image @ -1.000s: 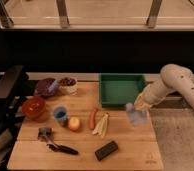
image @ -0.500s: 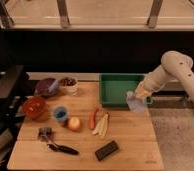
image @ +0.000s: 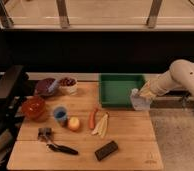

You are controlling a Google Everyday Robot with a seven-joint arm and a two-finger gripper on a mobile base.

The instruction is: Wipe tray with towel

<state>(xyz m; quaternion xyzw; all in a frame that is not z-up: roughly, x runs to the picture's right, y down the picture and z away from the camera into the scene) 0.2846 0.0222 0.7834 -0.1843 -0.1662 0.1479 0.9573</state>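
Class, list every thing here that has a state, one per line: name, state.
gripper, shut on towel, at right front corner of tray
towel, held, bunched, hanging by the tray's right rim
tray, upright on table, nothing visible inside
red bowl, upright
blue cup, upright

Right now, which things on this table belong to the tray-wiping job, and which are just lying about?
In the job:
- green tray
- pale towel, hanging at the tray's front corner nearest the arm
- gripper, shut on the towel there

Lying about:
- red bowl
- blue cup
- orange fruit
- black block
- black-handled tool
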